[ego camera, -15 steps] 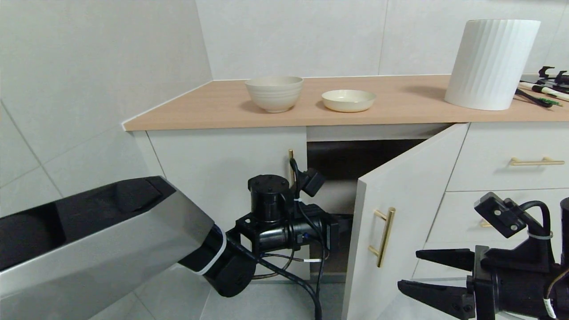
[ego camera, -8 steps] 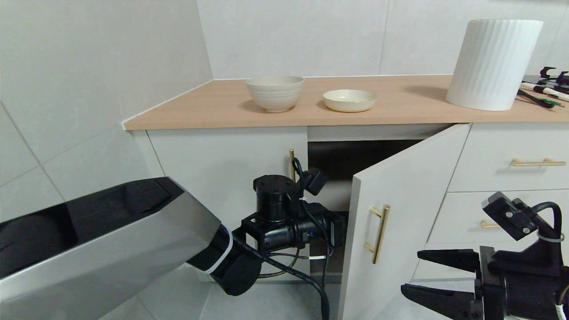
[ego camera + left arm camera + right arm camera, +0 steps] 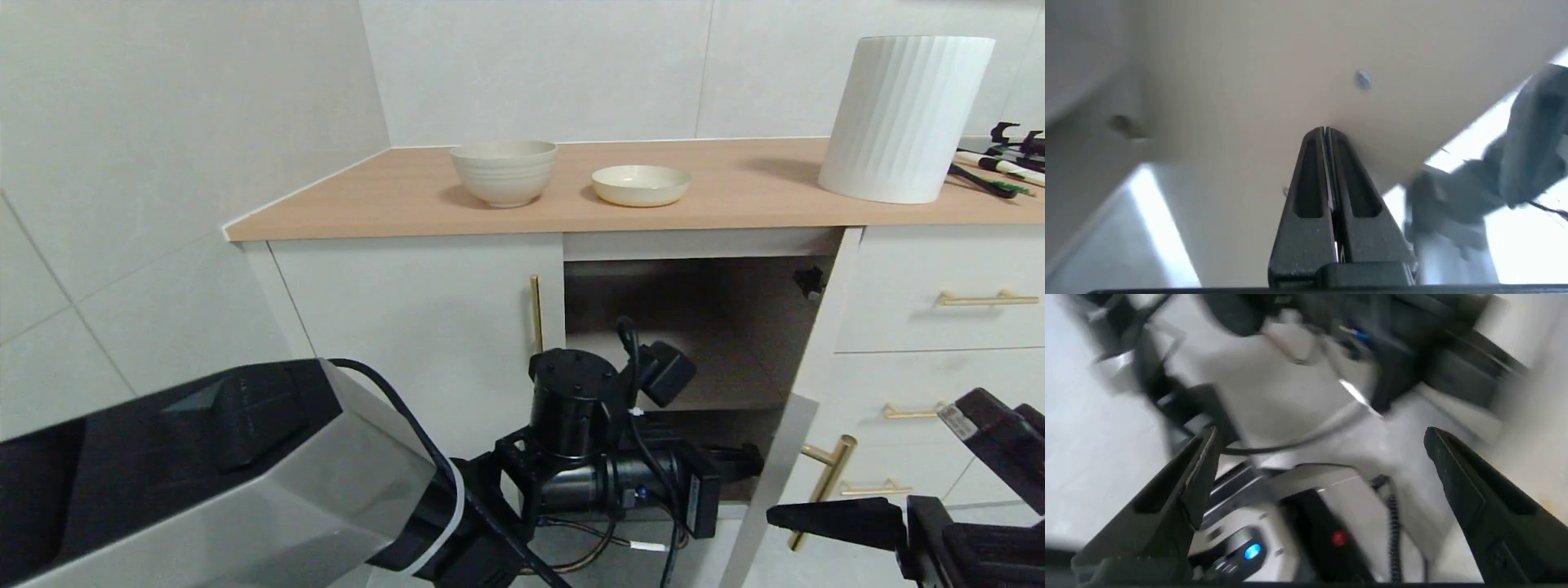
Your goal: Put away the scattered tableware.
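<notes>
The left arm reaches low in front of the cabinet (image 3: pixel 416 327). The left claw (image 3: pixel 744 463) is clenched, its fingers (image 3: pixel 1310 192) pressed flat together with nothing between them, and its tip touches the inner face of the open door (image 3: pixel 775 498).

On the table (image 3: pixel 367 204) above, a ribbed cream bowl (image 3: pixel 504 171) stands upright over the shut left door. A shallow cream dish (image 3: pixel 641 184) sits just to its right, apart from it, over the open compartment. Inside that compartment a bare shelf (image 3: pixel 702 384) shows.

The door swings out far, seen nearly edge-on, and its brass handle (image 3: pixel 824 478) faces the drawers (image 3: pixel 939 278).

Farther right on the table stands a tall white ribbed container (image 3: pixel 906 118), with some tools (image 3: pixel 1000 167) beyond it at the edge.

The right claw (image 3: pixel 1321 434) hangs low beside the door, released, its fingers (image 3: pixel 1180 498) spread wide and holding nothing.
</notes>
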{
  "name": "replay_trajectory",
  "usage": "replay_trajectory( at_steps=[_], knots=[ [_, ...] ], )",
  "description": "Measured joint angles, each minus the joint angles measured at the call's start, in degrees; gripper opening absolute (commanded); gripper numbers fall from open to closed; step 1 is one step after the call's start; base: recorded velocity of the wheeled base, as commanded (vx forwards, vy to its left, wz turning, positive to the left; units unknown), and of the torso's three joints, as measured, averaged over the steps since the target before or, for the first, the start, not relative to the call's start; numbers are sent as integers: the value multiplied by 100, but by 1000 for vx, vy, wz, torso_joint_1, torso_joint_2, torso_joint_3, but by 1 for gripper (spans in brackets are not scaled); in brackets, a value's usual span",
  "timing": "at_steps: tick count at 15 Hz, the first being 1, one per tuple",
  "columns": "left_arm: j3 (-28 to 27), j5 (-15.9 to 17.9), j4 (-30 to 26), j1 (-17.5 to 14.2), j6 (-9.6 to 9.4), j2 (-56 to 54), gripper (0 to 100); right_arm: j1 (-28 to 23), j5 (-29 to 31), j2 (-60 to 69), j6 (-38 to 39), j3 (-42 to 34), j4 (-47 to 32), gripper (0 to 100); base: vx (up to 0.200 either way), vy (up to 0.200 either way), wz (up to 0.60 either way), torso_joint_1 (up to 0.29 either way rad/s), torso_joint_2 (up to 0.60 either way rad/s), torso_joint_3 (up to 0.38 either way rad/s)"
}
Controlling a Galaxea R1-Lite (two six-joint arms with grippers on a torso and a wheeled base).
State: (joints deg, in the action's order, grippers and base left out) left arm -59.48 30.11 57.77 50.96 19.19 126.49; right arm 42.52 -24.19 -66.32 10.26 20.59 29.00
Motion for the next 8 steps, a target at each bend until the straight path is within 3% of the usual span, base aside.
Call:
replay_trajectory(
  at_steps=[3, 6, 8],
  knots=[
    [-430, -15, -427, 452, -4, 44, 0, 477, -12, 405, -9, 11, -172, 100, 0, 0, 0, 0, 0, 0],
    [-859, 179, -859, 833, 44, 27, 0, 579, -50, 605, -15, 18, -166, 100, 0, 0, 0, 0, 0, 0],
    [-992, 123, -985, 965, 73, -41, 0, 583, -74, 662, -9, 22, -155, 100, 0, 0, 0, 0, 0, 0]
  ],
)
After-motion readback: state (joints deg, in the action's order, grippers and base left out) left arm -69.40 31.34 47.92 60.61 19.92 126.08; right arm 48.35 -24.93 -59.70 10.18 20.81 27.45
